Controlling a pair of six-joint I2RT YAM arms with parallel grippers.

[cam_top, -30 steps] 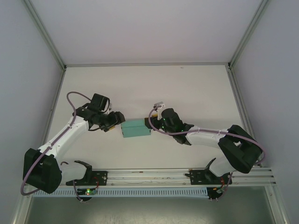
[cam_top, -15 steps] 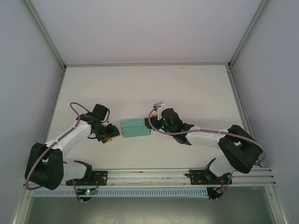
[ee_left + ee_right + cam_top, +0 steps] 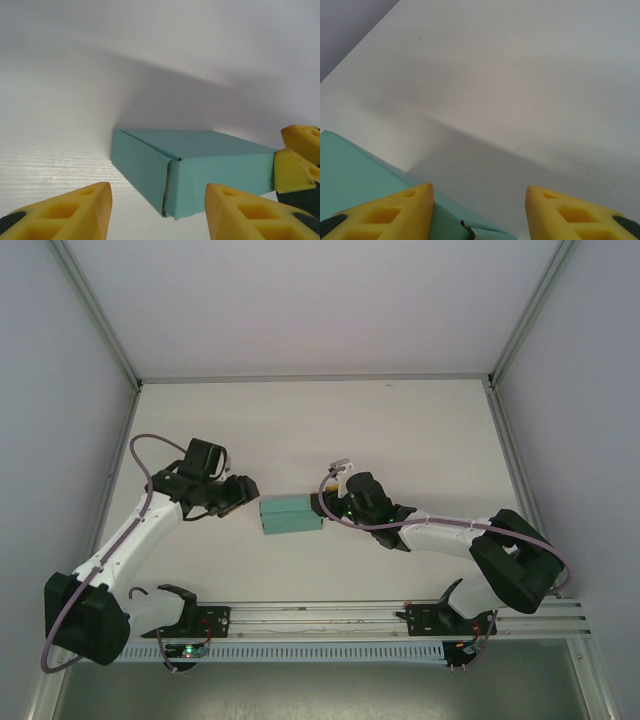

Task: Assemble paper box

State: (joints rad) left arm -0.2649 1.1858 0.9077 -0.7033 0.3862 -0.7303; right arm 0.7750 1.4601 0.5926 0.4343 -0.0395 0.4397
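The paper box (image 3: pixel 291 515), a closed teal carton with a plain, unprinted surface, lay on the white counter (image 3: pixel 400 430) at the centre of the overhead frame, between the two arms. In the left wrist view its near end face showed a raw card seam at the corner.

The left gripper (image 3: pixel 243 492) hung just left of the box and apart from it. Its yellow fingers (image 3: pixel 75 210) were spread with nothing between them. Half a second earlier it had sat lower in the frame and further from the box. A second earlier it had been right against the box's left end.

The right gripper (image 3: pixel 325 505) had not shifted. It was against the box's right end, its fingers (image 3: pixel 295 167) parted. Whether they clamped the card could not be told.
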